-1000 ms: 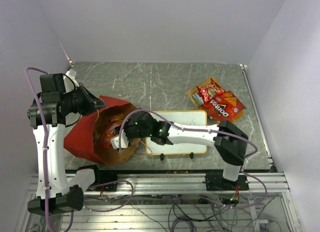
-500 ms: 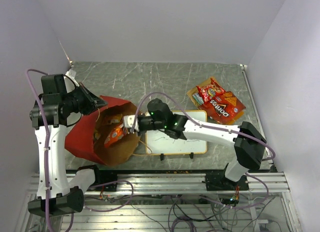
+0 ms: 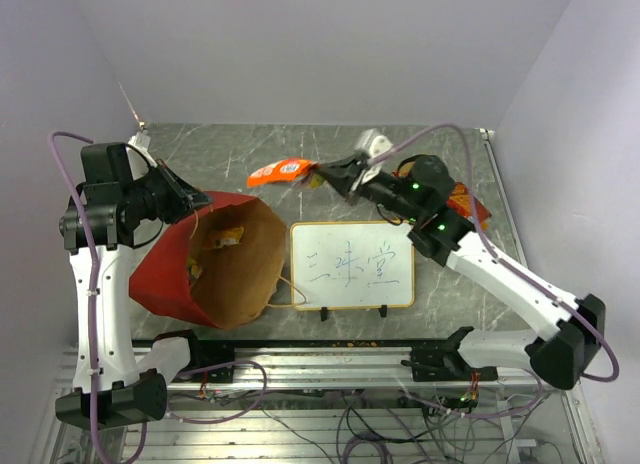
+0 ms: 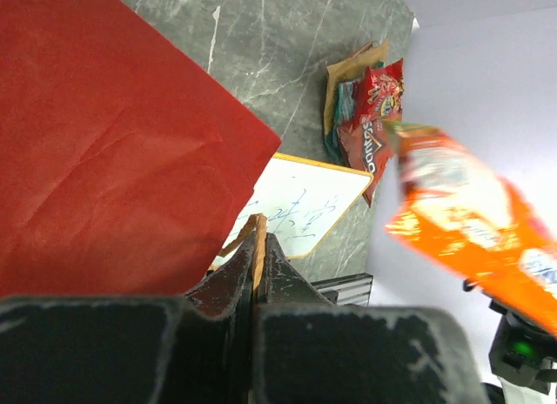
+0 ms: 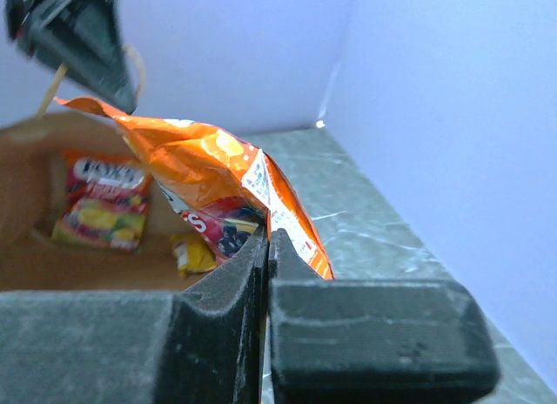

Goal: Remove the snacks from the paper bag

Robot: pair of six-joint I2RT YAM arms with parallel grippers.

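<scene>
The paper bag (image 3: 160,274), red outside and brown inside, lies at the left with its mouth toward the whiteboard. My left gripper (image 3: 190,206) is shut on the bag's upper handle and holds the mouth open. My right gripper (image 3: 335,174) is shut on a small orange snack packet (image 3: 282,170) and holds it in the air behind the bag and the whiteboard. The packet also shows in the right wrist view (image 5: 209,173) and the left wrist view (image 4: 461,212). A red and yellow packet (image 3: 228,237) and a small yellow one (image 5: 196,252) lie inside the bag.
A framed whiteboard (image 3: 352,264) with blue writing lies right of the bag's mouth. A pile of snack packets (image 4: 370,108), with a large orange Doritos bag, lies at the back right, partly hidden by my right arm in the top view. Walls close the table in.
My right gripper has come out of the bag with the orange packet and swung up and right, toward the back. The whiteboard is now uncovered. The left gripper has kept its hold.
</scene>
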